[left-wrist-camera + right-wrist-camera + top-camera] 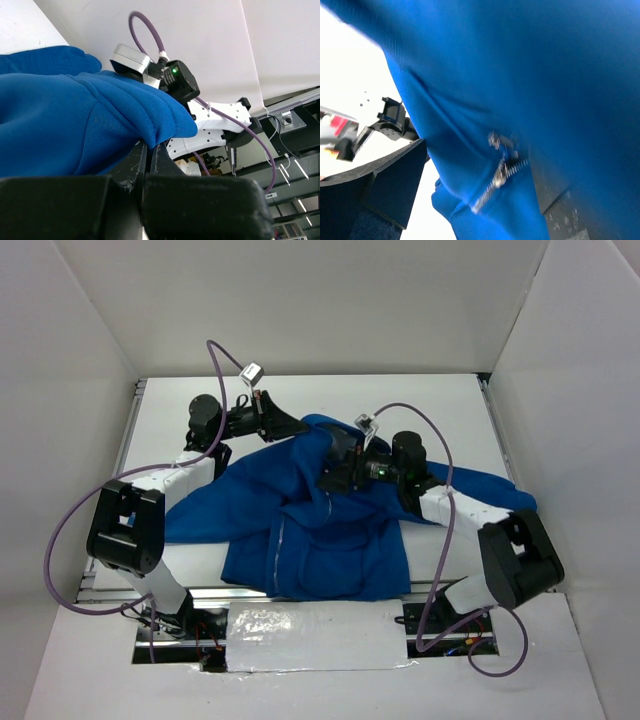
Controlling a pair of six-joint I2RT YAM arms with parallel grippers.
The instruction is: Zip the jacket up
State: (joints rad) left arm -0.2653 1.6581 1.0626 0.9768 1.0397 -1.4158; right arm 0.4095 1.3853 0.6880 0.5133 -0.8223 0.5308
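Lying crumpled across the white surface (450,410) between both arms: blue jacket (320,540). Fold of its far edge pinched tight in the left fingers (132,167). The right fingers (395,185) stand wide apart, zipper (500,175) fabric hanging between them, unclamped.

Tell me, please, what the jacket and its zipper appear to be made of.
The jacket looks like soft, matte blue fabric, perhaps fleece or sweatshirt knit: it drapes, creases and shows no sheen. The zipper seems to be silvery metal, since its teeth glint, though blur leaves plated plastic possible.
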